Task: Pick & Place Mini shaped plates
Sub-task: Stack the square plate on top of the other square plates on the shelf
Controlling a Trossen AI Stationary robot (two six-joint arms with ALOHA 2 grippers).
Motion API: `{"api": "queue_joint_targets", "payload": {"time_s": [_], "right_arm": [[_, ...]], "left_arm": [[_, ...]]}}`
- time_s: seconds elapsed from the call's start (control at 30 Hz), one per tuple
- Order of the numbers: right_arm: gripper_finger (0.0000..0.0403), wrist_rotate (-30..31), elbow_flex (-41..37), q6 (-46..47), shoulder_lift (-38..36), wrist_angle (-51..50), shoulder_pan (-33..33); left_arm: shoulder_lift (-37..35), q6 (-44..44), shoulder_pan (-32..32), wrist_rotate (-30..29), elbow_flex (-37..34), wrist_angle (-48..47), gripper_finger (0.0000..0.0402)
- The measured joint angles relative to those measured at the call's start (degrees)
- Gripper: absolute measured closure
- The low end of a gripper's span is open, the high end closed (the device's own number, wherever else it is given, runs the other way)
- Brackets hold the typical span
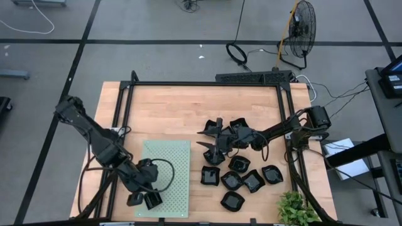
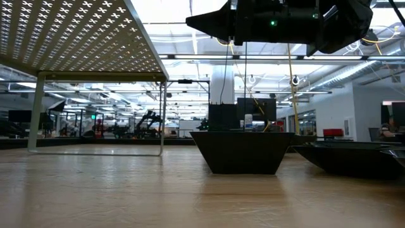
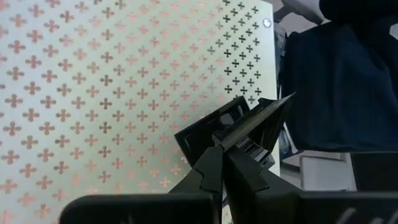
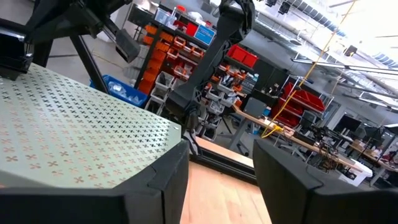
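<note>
The left gripper (image 3: 221, 155) clamps a mini shaped plate (image 3: 239, 124) by its rim over the mat (image 1: 166, 176), probably for placement. The right gripper (image 1: 217, 141) hovers with fingers spread above the remaining plates (image 1: 242, 176).

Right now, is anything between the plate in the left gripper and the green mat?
Nothing visible. The left gripper is shut on a mini plate directly over the green mat, whose perforated surface below is bare.

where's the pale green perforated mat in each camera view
High view: perforated mat lies left of centre on the table, the left gripper at its near left corner.
Low view: it fills the upper left, seen from underneath.
Left wrist view: it fills the background.
Right wrist view: at left.
Shared landmark: the mat's cross-shaped holes.
</note>
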Motion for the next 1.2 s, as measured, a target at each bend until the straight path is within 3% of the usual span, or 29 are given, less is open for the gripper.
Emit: {"api": "queue_joint_targets", "payload": {"time_s": [0.2, 0.57, 0.8, 0.9, 1.0, 1.2], "right_arm": [[0.0238, 0.0, 0.0, 0.02, 0.0, -0.02, 0.0], [0.0238, 0.02, 0.0, 0.02, 0.0, -0.4, 0.0], [0.0238, 0.02, 0.0, 0.04, 0.0, -0.42, 0.0], [0.0238, 1.78, 0.0, 2.14, 0.0, -0.41, 0.0], [0.0238, 7.57, 0.0, 5.55, -0.49, -2.19, 0.0], [0.0238, 13.57, 0.0, 12.43, -6.54, -20.5, -0.64]], "left_arm": [[-0.23, 0.84, 0.46, 0.56, 0.0, 0.02, 0.0397], [-0.77, 2.22, 0.39, 0.71, 0.0, -4.6, 0.032], [-3.18, 7.57, 0.39, 0.74, 0.0, -4.59, 0.0308], [-5.68, 11.43, 0.39, -2.03, 0.0, -4.61, 0.0307], [-8.8, 18.18, 0.39, -6.77, 0.0, -4.61, 0.0307], [-14.93, 30.13, 1.4, -15.39, -2.12, -3.65, 0.0307]]}}
